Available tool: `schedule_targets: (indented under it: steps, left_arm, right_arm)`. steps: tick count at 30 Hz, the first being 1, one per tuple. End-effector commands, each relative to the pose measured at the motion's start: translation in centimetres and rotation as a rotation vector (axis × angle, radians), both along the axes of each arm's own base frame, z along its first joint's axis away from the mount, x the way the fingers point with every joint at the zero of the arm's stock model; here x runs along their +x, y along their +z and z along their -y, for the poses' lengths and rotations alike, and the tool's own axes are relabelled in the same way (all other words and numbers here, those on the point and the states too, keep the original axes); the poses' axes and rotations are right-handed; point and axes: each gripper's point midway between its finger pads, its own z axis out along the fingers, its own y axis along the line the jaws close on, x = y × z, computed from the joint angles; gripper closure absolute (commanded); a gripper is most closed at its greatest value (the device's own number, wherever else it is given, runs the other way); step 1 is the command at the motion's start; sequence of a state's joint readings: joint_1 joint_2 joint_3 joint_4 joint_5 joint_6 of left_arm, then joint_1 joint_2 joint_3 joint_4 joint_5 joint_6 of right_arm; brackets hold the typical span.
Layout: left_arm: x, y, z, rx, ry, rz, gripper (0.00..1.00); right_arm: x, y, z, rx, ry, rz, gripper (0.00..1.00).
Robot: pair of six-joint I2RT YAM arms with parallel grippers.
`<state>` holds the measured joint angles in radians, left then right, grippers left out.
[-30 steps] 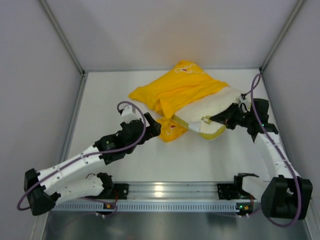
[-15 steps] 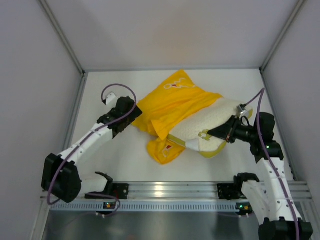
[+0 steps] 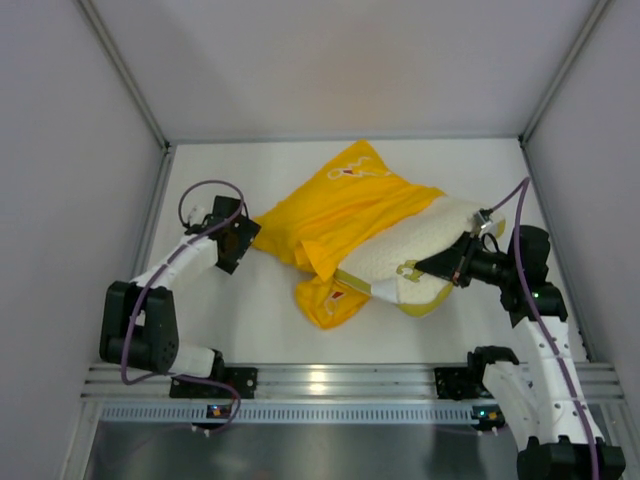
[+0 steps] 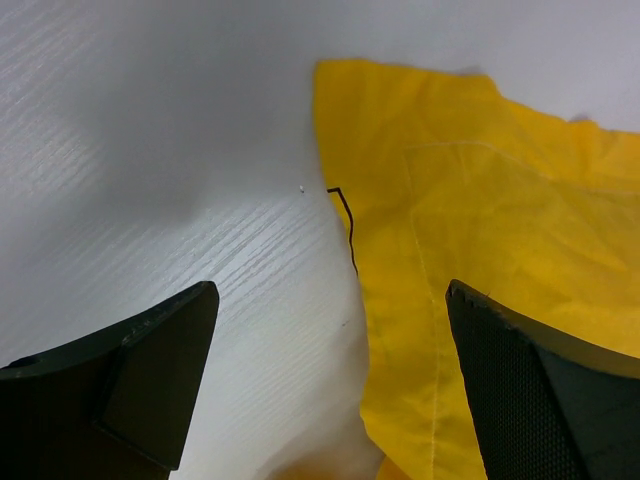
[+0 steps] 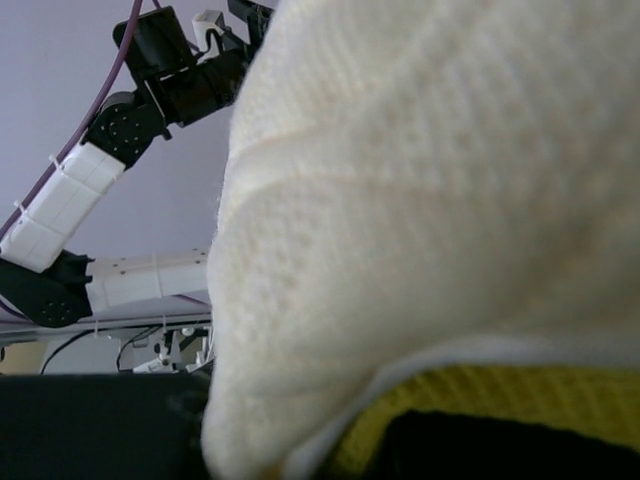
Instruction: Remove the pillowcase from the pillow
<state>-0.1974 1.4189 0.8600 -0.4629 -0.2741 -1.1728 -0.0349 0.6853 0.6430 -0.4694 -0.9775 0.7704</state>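
The bright yellow pillowcase (image 3: 330,205) lies crumpled across the middle of the white table, pulled partway off the cream pillow (image 3: 415,240), whose bare right end sticks out. My right gripper (image 3: 432,268) is shut on the pillow's near right edge. In the right wrist view the pillow (image 5: 420,180) fills the frame and hides most of the jaws. My left gripper (image 3: 240,243) is open and empty, just left of the pillowcase's left corner. In the left wrist view the pillowcase (image 4: 480,250) edge lies on the table between the spread fingers (image 4: 520,390).
Grey enclosure walls close in the table (image 3: 250,330) at the back and both sides. A metal rail (image 3: 320,380) with the arm bases runs along the near edge. My left arm (image 5: 150,90) shows in the right wrist view.
My left gripper stayed open, came down, and drew back to the left. My right arm shifted with the pillow early on, then stayed still.
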Motion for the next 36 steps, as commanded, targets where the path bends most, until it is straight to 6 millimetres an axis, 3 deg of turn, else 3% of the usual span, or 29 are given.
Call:
schedule_targets:
  steps: [1, 10, 17, 24, 28, 30, 36]
  left_arm:
    - [1.8, 1.4, -0.1, -0.063, 0.032, 0.050, 0.01]
    - [3.5, -3.2, -0.2, -0.217, 0.115, -0.057, 0.01]
    - [4.7, -4.6, 0.1, -0.343, 0.149, -0.054, 0.01]
    - [4.3, -5.7, -0.6, -0.352, 0.191, -0.064, 0.02]
    - [3.6, -6.3, -1.2, -0.315, 0.190, -0.070, 0.07]
    - [3.2, -6.9, -3.0, -0.281, 0.240, -0.073, 0.11]
    - [2.7, -7.7, -4.2, -0.244, 0.276, -0.072, 0.19]
  right_arm:
    - [-1.3, 3.3, -0.9, 0.036, 0.086, 0.111, 1.00]
    - [-1.9, 4.1, -1.1, 0.049, 0.106, 0.125, 1.00]
    - [-2.1, 4.0, -1.2, 0.051, 0.112, 0.122, 1.00]
    - [-2.0, 4.3, -1.2, 0.050, 0.114, 0.128, 1.00]
    - [-2.0, 4.7, -1.2, 0.054, 0.116, 0.133, 1.00]
    - [-2.0, 5.0, -1.2, 0.055, 0.117, 0.137, 1.00]
    - [-2.1, 5.9, -1.3, 0.063, 0.120, 0.144, 1.00]
